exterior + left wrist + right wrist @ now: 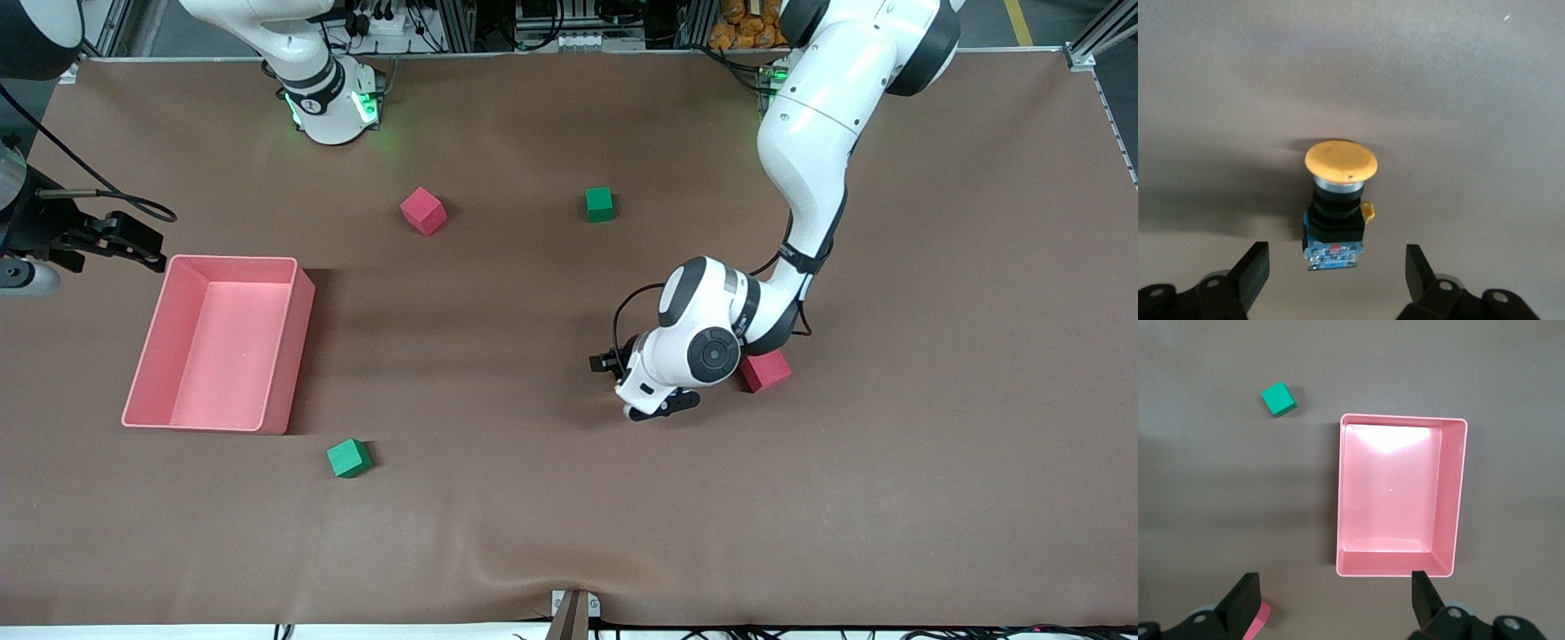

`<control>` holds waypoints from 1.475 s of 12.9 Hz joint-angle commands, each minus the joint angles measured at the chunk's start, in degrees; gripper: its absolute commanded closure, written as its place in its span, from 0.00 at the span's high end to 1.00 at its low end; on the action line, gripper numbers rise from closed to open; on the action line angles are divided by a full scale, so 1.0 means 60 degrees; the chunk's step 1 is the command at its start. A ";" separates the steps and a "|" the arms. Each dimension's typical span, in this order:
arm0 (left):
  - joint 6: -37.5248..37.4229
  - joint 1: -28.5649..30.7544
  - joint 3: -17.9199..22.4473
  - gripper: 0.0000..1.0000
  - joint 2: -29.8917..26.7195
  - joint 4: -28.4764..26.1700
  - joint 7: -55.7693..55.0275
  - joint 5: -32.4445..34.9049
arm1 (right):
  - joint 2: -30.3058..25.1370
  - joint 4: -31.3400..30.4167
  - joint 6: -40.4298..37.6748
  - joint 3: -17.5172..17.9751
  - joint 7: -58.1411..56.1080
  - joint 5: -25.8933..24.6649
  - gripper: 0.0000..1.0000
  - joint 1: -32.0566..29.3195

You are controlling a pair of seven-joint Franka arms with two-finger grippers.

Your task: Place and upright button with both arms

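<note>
Button [1338, 200] hidden in front view – left tool [1337, 267] fingers apart around it; right tool [1335, 600] apart over tray [1338, 520]

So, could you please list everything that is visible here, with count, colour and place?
button: one, orange cap on a black body, lying on its side on the table between the left tool's fingers; hidden by the left arm in the front view.
red cubes: two; one toward the robots' bases, one partly under the left arm's wrist.
green cubes: two; one beside the first red cube toward the left arm's end, one nearer the front camera than the tray.
tray: one, pink, nothing in it, at the right arm's end.
table: one, brown cover.
left tool: one, black, low at the table, fingers apart on either side of the button.
right tool: one, black, open, waiting above the tray's end.
</note>
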 commanded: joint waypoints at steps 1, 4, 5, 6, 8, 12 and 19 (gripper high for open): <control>-0.0394 -0.0025 0.0056 0.78 0.0123 0.0287 0.0216 -0.0155 | -0.1504 -0.1723 0.0383 0.0010 -0.0082 0.0021 1.00 0.0107; -0.0395 -0.0040 0.0056 0.74 0.0123 0.0287 0.0216 -0.0155 | -0.2315 -0.2491 0.0606 0.0039 -0.0054 0.0037 1.00 0.0210; -0.0395 -0.0026 0.0056 0.74 0.0123 0.0287 0.0230 -0.0155 | -0.2257 -0.2433 0.0576 0.0025 -0.0039 0.0066 1.00 0.0196; -0.0395 -0.0025 0.0056 0.74 0.0123 0.0302 0.0230 -0.0155 | -0.2213 -0.2229 0.0503 0.0010 -0.0039 0.0095 1.00 0.0181; -0.0395 -0.0055 0.0071 0.74 0.0080 0.0288 0.0216 -0.0155 | -0.1849 -0.1367 0.0021 -0.0005 -0.0068 0.0096 1.00 0.0166; -0.0395 0.0018 0.0071 0.74 0.0006 0.0302 0.0245 -0.0155 | -0.0986 0.0258 -0.1090 -0.0034 -0.0053 0.0124 1.00 -0.0316; -0.0849 0.0033 0.0071 0.77 -0.0067 0.0302 0.0436 -0.0140 | -0.0470 0.0981 -0.1636 -0.0049 -0.0039 0.1369 1.00 -0.0668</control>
